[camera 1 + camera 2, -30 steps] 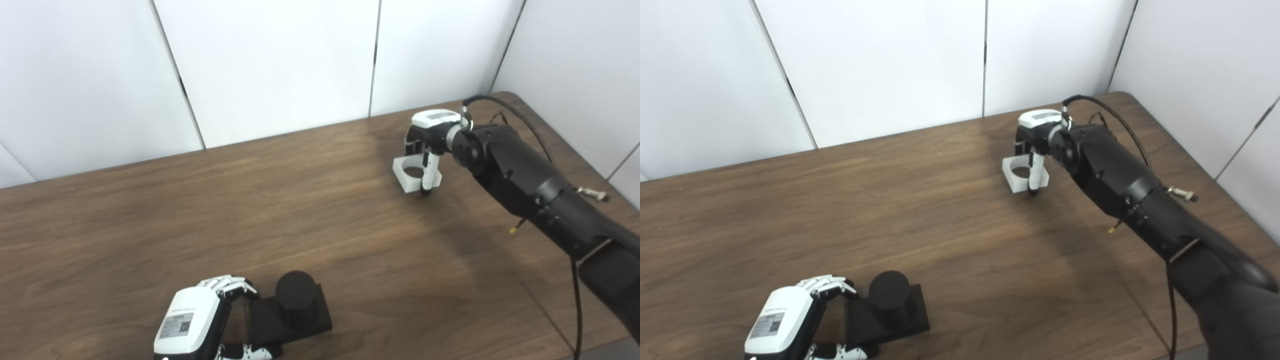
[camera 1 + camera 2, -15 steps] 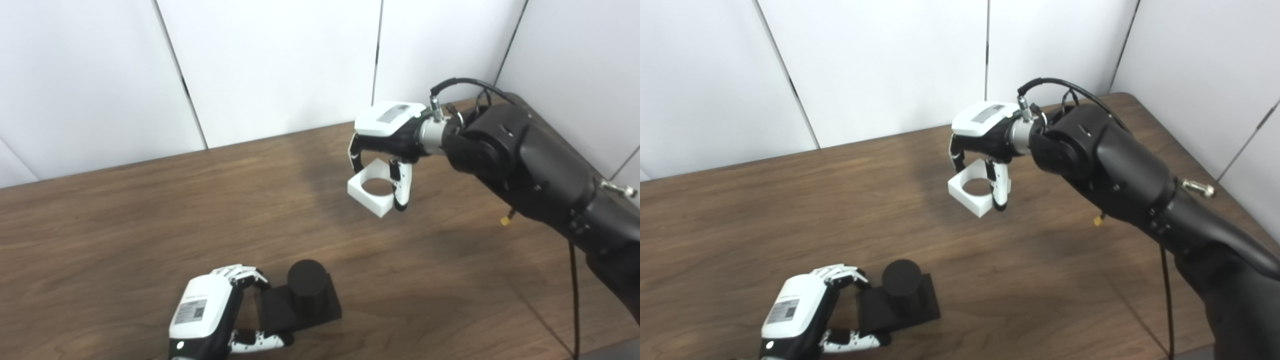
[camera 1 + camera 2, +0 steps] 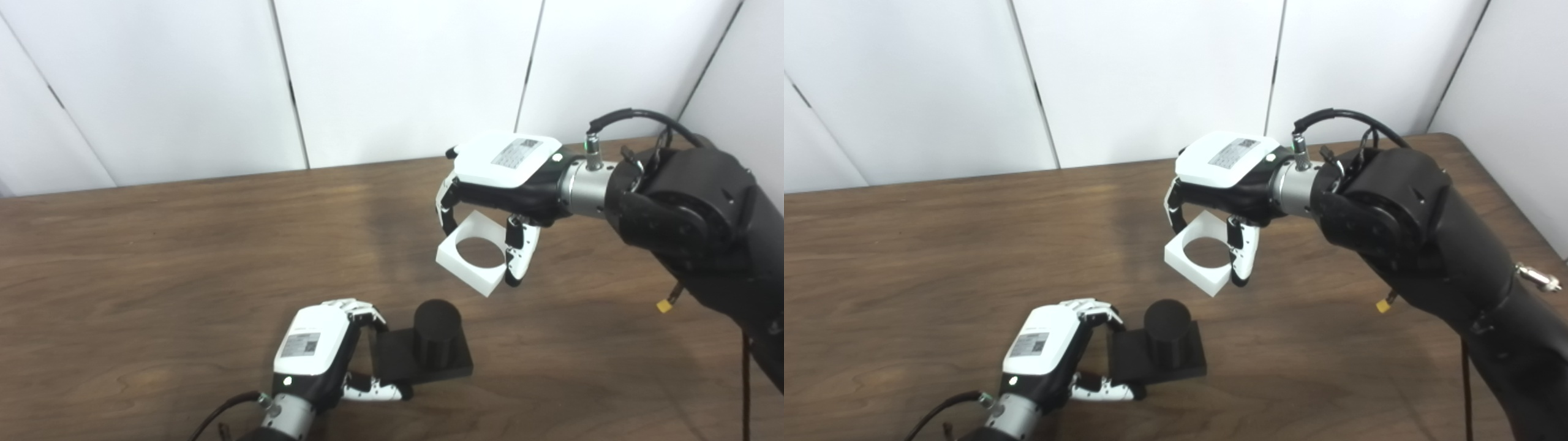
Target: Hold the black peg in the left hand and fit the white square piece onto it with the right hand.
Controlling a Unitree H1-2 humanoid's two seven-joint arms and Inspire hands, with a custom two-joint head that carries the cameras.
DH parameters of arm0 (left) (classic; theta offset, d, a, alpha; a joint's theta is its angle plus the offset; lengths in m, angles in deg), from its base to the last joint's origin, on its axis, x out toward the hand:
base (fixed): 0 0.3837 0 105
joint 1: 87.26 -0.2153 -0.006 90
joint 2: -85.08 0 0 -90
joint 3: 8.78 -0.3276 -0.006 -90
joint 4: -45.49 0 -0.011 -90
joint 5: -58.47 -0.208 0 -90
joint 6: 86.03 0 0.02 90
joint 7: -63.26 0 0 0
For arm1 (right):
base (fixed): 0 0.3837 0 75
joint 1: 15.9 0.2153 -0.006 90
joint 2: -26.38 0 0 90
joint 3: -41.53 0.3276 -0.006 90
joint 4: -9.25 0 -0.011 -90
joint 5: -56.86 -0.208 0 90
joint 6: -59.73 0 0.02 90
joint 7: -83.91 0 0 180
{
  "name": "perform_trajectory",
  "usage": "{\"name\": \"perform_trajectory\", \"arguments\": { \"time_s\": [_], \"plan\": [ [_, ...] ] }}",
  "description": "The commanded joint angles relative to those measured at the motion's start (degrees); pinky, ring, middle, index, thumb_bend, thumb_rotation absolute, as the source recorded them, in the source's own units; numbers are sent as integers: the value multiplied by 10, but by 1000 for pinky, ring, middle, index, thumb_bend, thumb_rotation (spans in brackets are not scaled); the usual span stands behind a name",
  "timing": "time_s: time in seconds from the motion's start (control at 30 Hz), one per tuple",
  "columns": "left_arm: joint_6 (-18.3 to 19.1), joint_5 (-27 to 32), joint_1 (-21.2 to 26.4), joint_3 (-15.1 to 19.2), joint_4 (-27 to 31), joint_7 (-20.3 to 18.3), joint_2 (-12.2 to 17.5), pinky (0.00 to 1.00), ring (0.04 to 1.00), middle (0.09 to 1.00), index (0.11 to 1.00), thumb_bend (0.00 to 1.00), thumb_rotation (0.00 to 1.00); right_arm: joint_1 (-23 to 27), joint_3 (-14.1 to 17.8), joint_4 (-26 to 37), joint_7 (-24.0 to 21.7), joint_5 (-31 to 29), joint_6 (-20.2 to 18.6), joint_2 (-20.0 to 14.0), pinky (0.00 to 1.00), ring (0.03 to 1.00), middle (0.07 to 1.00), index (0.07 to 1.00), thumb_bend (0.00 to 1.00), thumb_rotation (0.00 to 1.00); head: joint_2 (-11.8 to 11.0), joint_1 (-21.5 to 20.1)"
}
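The black peg point(image 3: 436, 327) is a short round post standing upright on a flat black square base point(image 3: 392, 361) near the table's front edge. My left hand point(image 3: 318, 349) grips the left side of that base, fingers over its top edge and thumb along its front. The white square piece point(image 3: 474, 252), with a round hole through it, hangs tilted in the air above and to the right of the peg. My right hand point(image 3: 499, 180) is shut on it from above, fingers at its far-left corner and right side.
The brown wooden table point(image 3: 153, 257) runs wide to the left and behind the hands. White wall panels point(image 3: 398, 73) stand along its far edge. The thick black right forearm point(image 3: 698, 214) and its cable reach in over the table's right part.
My right hand has carried the white square piece off the table and leftward and nearer, toward the peg. The left hand keeps its hold on the base. The camera has shifted, moving the whole scene rightward.
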Motion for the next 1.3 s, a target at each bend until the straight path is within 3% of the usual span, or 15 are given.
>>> {"name": "perform_trajectory", "arguments": {
  "time_s": [0.0,0.23,0.73,1.27],
  "plan": [
    [11,-22,-2,-17,-28,-32,-1,811,819,759,488,520,49,28,17,28,-4,-8,-9,3,1000,814,774,483,524,135,5,0],
    [18,-20,6,-21,-35,-28,-3,794,812,756,488,520,49,22,9,32,-21,1,-14,16,1000,838,807,484,524,136,9,0],
    [29,-21,12,-27,-32,-34,-7,799,818,761,488,519,50,-9,0,4,-1,6,4,42,1000,919,860,483,524,133,18,-3],
    [35,-24,13,-27,-26,-39,-12,794,816,760,488,519,51,-42,-3,-4,0,6,5,55,1000,904,862,484,523,134,26,-2]
  ]
}}
